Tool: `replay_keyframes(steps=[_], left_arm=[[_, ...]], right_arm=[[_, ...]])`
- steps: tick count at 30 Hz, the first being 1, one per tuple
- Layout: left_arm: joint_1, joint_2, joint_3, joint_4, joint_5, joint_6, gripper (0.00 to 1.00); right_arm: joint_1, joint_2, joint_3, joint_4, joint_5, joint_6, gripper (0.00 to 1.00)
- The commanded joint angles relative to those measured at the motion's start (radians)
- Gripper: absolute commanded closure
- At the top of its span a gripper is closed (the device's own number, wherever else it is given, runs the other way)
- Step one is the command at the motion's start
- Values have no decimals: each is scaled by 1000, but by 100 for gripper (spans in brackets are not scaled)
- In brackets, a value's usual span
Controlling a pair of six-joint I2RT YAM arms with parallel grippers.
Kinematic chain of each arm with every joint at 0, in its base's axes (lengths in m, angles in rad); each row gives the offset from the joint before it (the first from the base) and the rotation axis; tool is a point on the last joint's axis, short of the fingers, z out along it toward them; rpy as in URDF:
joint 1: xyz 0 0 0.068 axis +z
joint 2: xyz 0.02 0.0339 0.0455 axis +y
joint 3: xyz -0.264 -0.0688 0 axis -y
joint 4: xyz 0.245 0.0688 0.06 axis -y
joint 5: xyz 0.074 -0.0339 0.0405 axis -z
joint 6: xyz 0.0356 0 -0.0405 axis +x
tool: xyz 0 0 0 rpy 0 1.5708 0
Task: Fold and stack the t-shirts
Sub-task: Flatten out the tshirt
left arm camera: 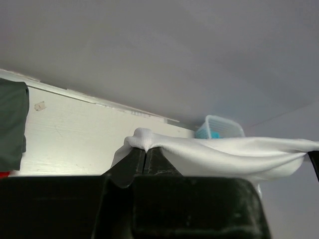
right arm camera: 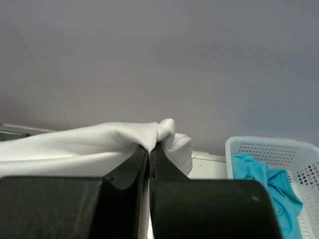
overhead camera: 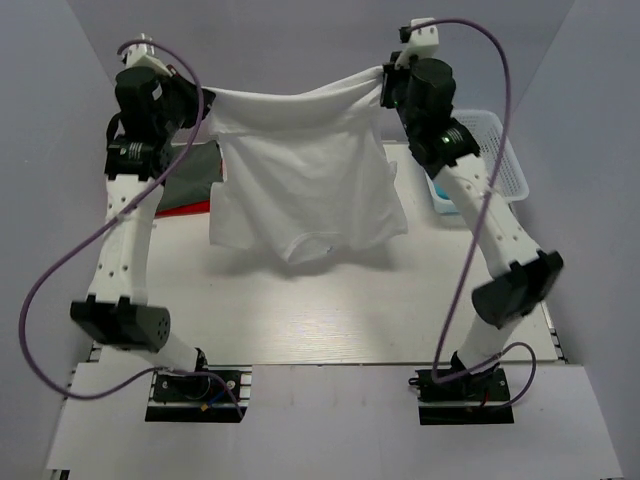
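Observation:
A white t-shirt [overhead camera: 305, 180] hangs stretched in the air between both arms, its lower part drooping above the table. My left gripper [overhead camera: 205, 102] is shut on its left top corner; in the left wrist view the cloth [left arm camera: 219, 154] bunches over the closed gripper [left arm camera: 145, 149]. My right gripper [overhead camera: 384, 80] is shut on the right top corner; in the right wrist view the white shirt [right arm camera: 89, 142] bunches at the closed gripper [right arm camera: 149, 147]. A dark grey shirt [overhead camera: 195, 170] lies on a red one [overhead camera: 185, 209] at the back left. A turquoise shirt [right arm camera: 264, 179] lies in the basket.
A white mesh basket [overhead camera: 497, 150] stands at the back right of the table, behind the right arm; it also shows in the left wrist view [left arm camera: 222, 127]. Grey walls enclose the table on three sides. The white table [overhead camera: 330, 310] runs under the hanging shirt.

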Motion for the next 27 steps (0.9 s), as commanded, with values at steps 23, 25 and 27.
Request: replay_keyframes(steps=[23,25,27], left_arm=[[-1,-409,-829,-35,10,-127,100],[-1,-409,-932,-100,31,-139,96],[-1,-419,-1000,-207,60,-140,54]], right_arm=[[-124,-192,-593,-297,-85,275,100],[-126,-192,-670,-339,-89,324,100],[-129,-183,-740,-392,-57,355,79]])
